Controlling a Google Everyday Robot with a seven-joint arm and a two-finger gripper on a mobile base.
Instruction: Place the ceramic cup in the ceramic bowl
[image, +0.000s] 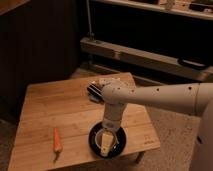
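The ceramic bowl, black and glossy, sits near the front edge of the wooden table. My white arm comes in from the right and bends straight down over it. The gripper is above the bowl. A pale whitish shape lies in the bowl below the gripper's tip. I cannot tell the ceramic cup apart from the gripper there.
An orange carrot lies on the table's front left. A dark and white packet sits at the back of the table, just behind my arm. The table's front right corner is close to the bowl. A low shelf runs behind.
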